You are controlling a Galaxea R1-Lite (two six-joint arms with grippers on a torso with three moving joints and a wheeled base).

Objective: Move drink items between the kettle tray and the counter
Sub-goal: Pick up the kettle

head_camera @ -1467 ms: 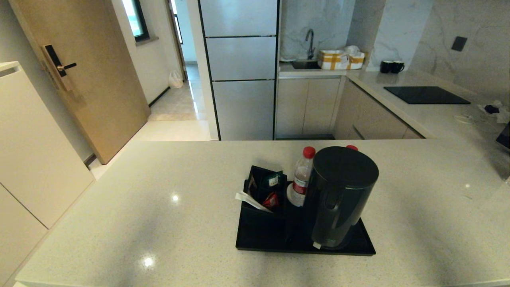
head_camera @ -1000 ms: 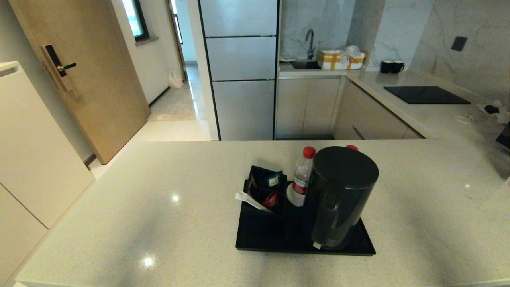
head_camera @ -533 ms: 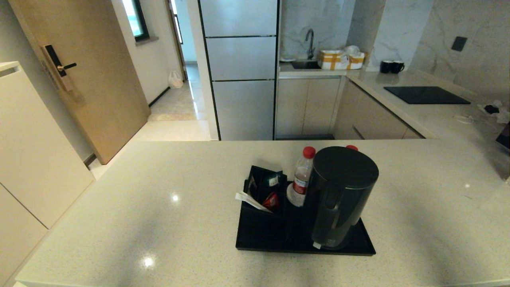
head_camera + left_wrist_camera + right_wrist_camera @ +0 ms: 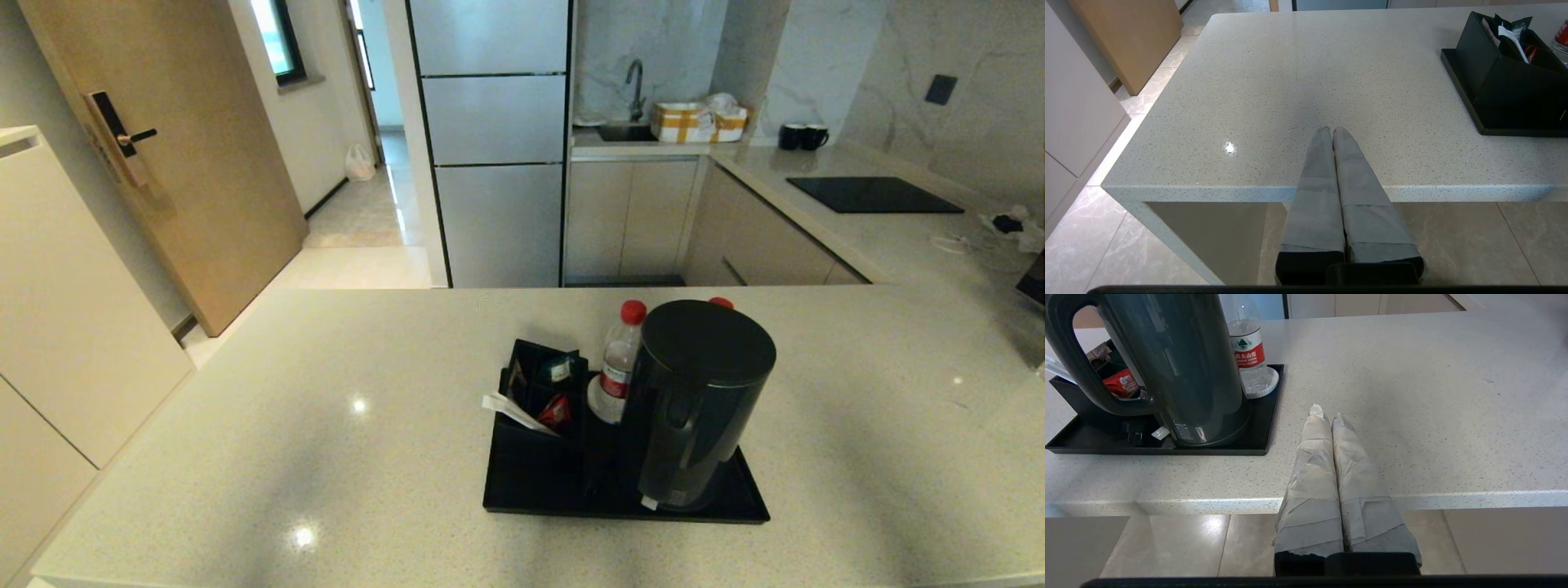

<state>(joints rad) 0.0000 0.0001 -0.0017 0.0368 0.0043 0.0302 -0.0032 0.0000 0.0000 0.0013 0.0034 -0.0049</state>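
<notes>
Grey kettle (image 4: 700,400) stands on tray (image 4: 531,490); both claws closed, apparently empty.

The left claw (image 4: 1332,130) has two long tapering fingers wrapped in smooth grey tape, on a black base. The right claw (image 4: 1327,412) matches it, but its pale wrapping is wrinkled and frayed.

water bottle (image 4: 1248,355) label, print reads 农夫山泉

No visible change — scene as before
</notes>
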